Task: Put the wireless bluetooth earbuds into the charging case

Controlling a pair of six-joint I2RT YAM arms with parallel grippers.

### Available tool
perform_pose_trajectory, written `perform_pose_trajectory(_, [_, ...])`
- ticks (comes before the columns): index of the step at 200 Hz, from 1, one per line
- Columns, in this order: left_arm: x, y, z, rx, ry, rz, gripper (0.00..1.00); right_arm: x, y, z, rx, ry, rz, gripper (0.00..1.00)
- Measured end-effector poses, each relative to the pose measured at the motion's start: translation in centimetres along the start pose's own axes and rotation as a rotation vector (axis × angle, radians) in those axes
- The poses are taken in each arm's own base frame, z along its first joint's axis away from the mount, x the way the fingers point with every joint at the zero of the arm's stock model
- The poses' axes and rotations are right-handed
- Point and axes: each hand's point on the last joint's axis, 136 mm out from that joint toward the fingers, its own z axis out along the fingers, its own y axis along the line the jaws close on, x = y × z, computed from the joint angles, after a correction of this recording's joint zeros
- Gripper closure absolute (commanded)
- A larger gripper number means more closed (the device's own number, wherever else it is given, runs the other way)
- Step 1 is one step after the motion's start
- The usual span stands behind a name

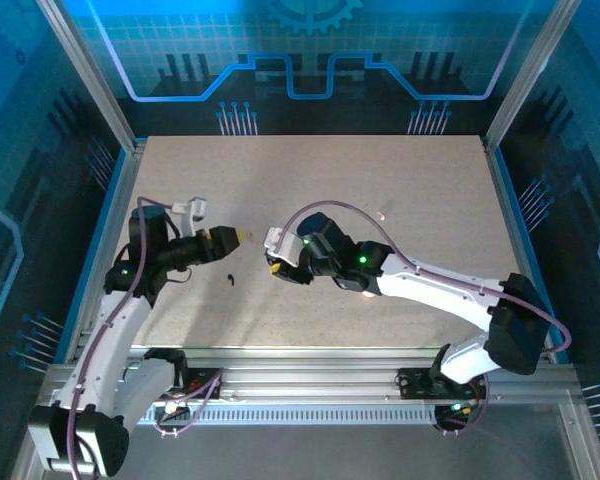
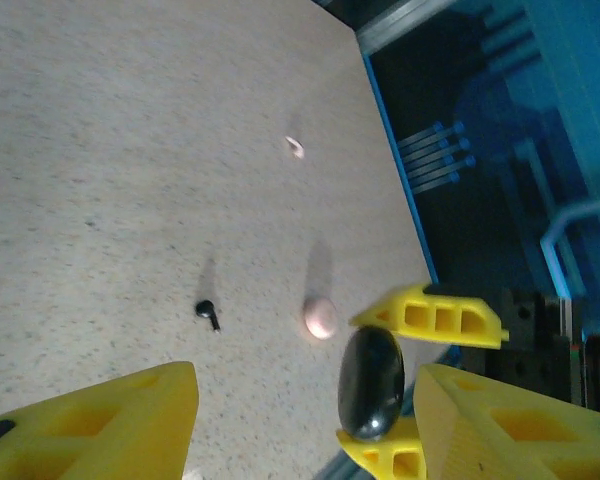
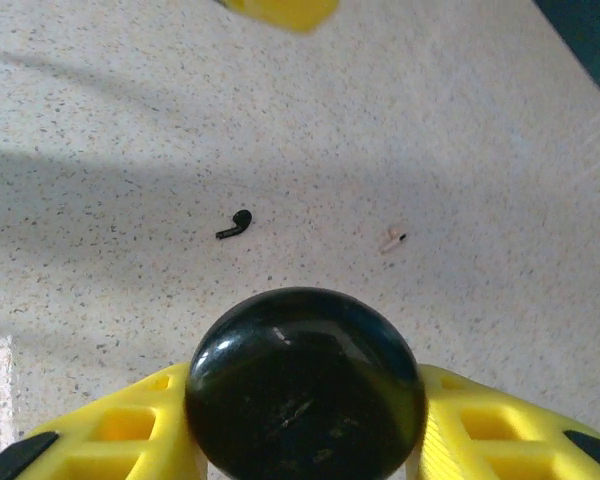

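A beige speckled tabletop (image 1: 310, 170) sits inside a blue-lit enclosure with metal-framed walls. From above, the left gripper (image 1: 238, 236) hangs over the table's middle, its yellow tips aimed at the right gripper (image 1: 278, 266), which is near and facing it. A tiny black comma-shaped earbud (image 1: 230, 279) lies on the table just beside both grippers, touching neither.

From the left wrist, the left gripper (image 2: 305, 425) is spread wide and holds nothing. The earbud (image 2: 208, 312) lies on the table ahead of it, off toward one finger, not centred between them. Farther ahead, toward the other finger, the right gripper's yellow fingers (image 2: 430, 318) clamp a round glossy black puck (image 2: 370, 385), which I take to be the charging case. A pinkish oval spot (image 2: 320, 318) lies just beside it; I cannot tell whether it is light or an object.

From the right wrist, the right gripper (image 3: 305, 420) is closed on the puck (image 3: 305, 370). Its dome hides any seam, so I cannot tell whether a lid is open. The earbud (image 3: 235, 225) lies ahead of these fingers, a little to one side.

The step in hand looks like the left gripper reaching for the puck, likely to open its lid. To do it well, centre the jaws on the puck in the right gripper. Move across to it, staying well above the table, then close slowly, since so round and smooth a piece may skid. The right gripper should hold the puck steady and within the left gripper's reach.
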Motion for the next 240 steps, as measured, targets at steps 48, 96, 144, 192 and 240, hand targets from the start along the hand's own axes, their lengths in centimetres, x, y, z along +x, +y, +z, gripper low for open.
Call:
perform_pose_trajectory(48, [3.0,-1.8,2.2,0.089,0.151,0.037,0.42,-1.7,-0.1,-1.9,0.019,-0.089,-0.122,0.59])
perform_pose_trajectory(96, [3.9,-2.6,3.3,0.112,0.210,0.062,0.42,-1.6,-0.2,-2.0,0.032,-0.079,-0.166,0.59])
perform_pose_trajectory(144, [4.3,-2.6,3.7,0.109,0.226,0.064,0.41,-0.9,-0.3,-1.9,0.041,-0.047,-0.178,0.59])
perform_pose_trajectory(192, [4.4,-3.5,3.8,0.138,0.224,0.091,0.43,-1.0,0.4,-1.4,0.031,-0.046,-0.191,0.59])
perform_pose_trajectory(240, [3.9,-4.6,3.5,0.176,0.202,0.107,0.49,-1.1,0.4,-1.4,0.032,-0.048,-0.192,0.59])
